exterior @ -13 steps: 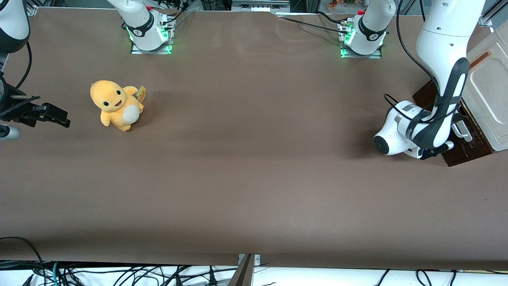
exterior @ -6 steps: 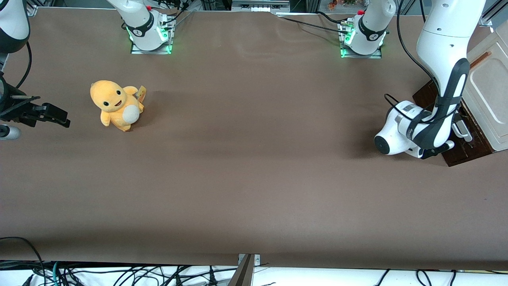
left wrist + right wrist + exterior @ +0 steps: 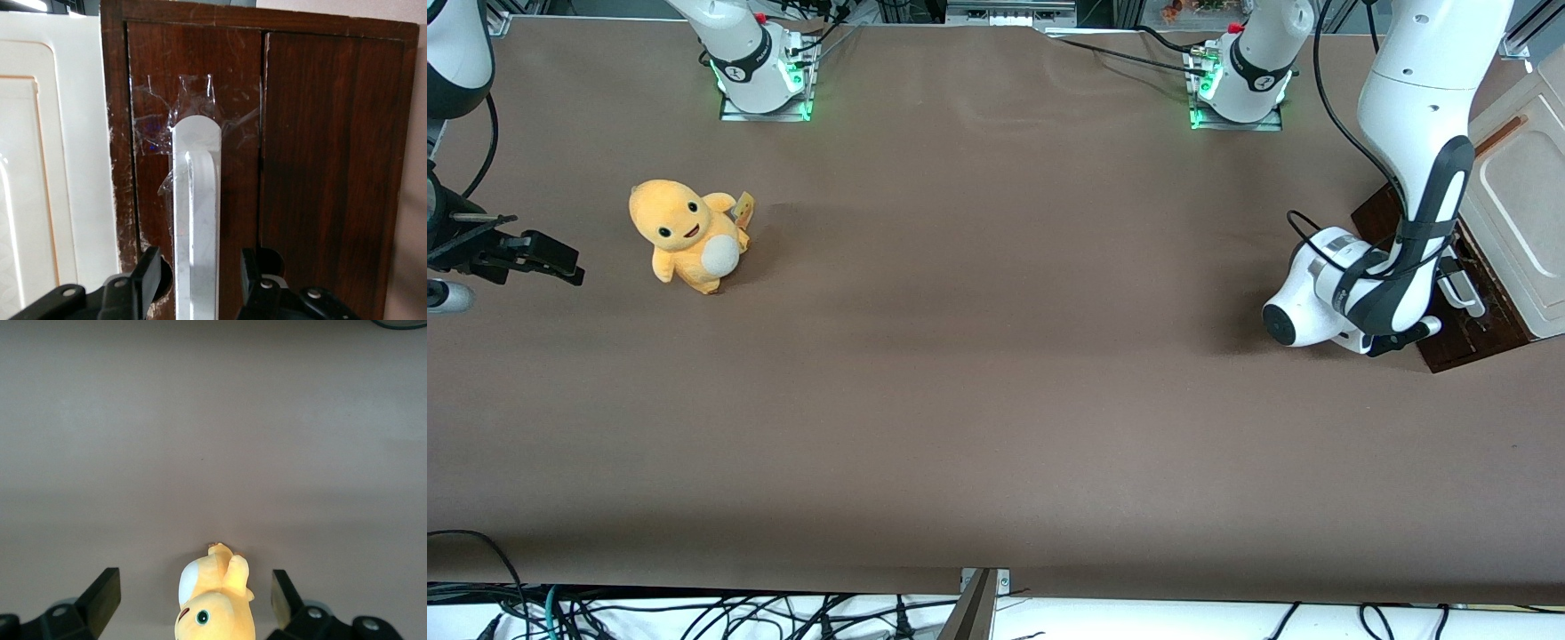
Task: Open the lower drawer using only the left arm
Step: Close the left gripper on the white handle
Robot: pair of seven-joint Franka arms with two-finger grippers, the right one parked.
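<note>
The lower drawer (image 3: pixel 233 100) has a dark brown wooden front with a long white bar handle (image 3: pixel 195 200) taped at its end. My left gripper (image 3: pixel 200 260) is open, one black finger (image 3: pixel 148 270) on each side of the handle with a gap on both sides. In the front view the left arm (image 3: pixel 1423 107) reaches down at the working arm's end of the table. Its white wrist (image 3: pixel 1316 298) sits right in front of the drawer front (image 3: pixel 1463 342). A short piece of the handle (image 3: pixel 1465 296) shows past the wrist.
A cream panel (image 3: pixel 53 167) with a thin orange-brown trim line adjoins the drawer, also seen as the cream panel (image 3: pixel 1520 213). A yellow plush toy (image 3: pixel 685 236) sits on the brown table (image 3: pixel 996 400) toward the parked arm's end.
The left arm has shifted very slightly in front of the drawer. The drawer front looks to be in the same place.
</note>
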